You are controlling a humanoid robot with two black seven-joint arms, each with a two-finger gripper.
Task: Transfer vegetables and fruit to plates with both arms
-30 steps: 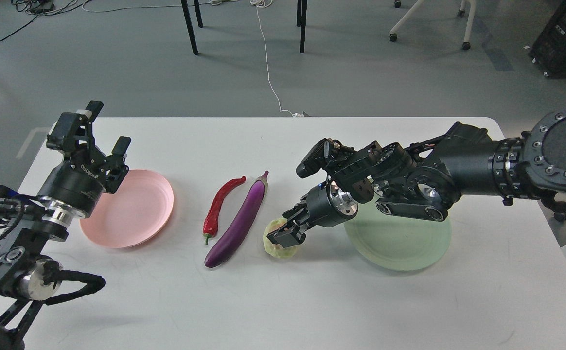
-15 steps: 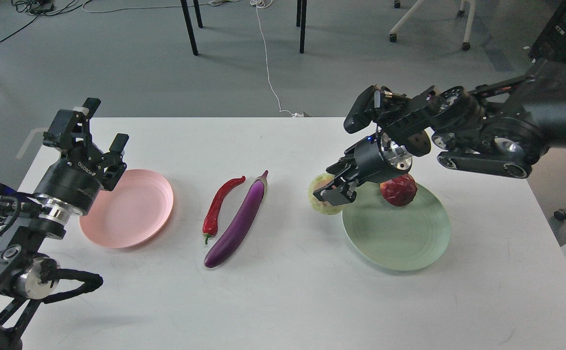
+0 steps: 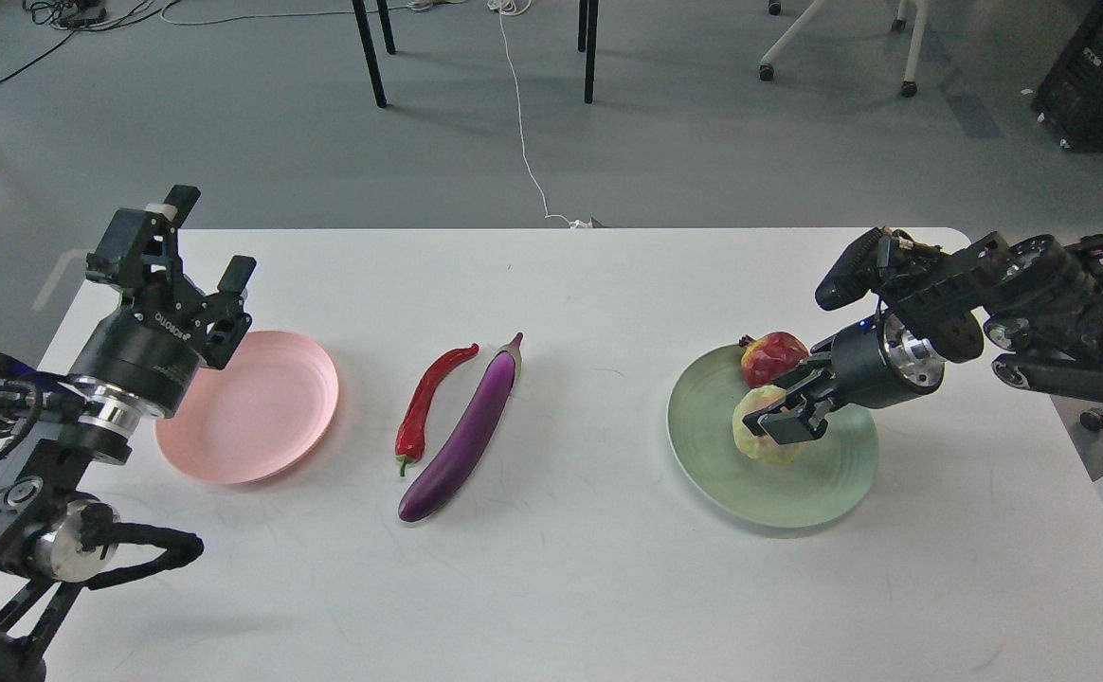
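Observation:
My right gripper (image 3: 781,409) is shut on the yellow-green fruit (image 3: 762,438) and holds it over the mint green plate (image 3: 769,493). The dark red pomegranate (image 3: 771,356) lies at the plate's far edge, just behind the fruit. The purple eggplant (image 3: 466,431) and the red chili pepper (image 3: 426,402) lie side by side on the white table's middle. My left gripper (image 3: 199,246) is open and empty, above the far left edge of the pale pink plate (image 3: 253,409).
The white table (image 3: 570,587) ends close to the right of the green plate. Beyond its far edge are table legs, chair legs and a white cable on the grey floor.
My right gripper lifted the yellow-green fruit from beside the eggplant and carried it right, over the green plate. The pomegranate came into view. My left arm barely moved.

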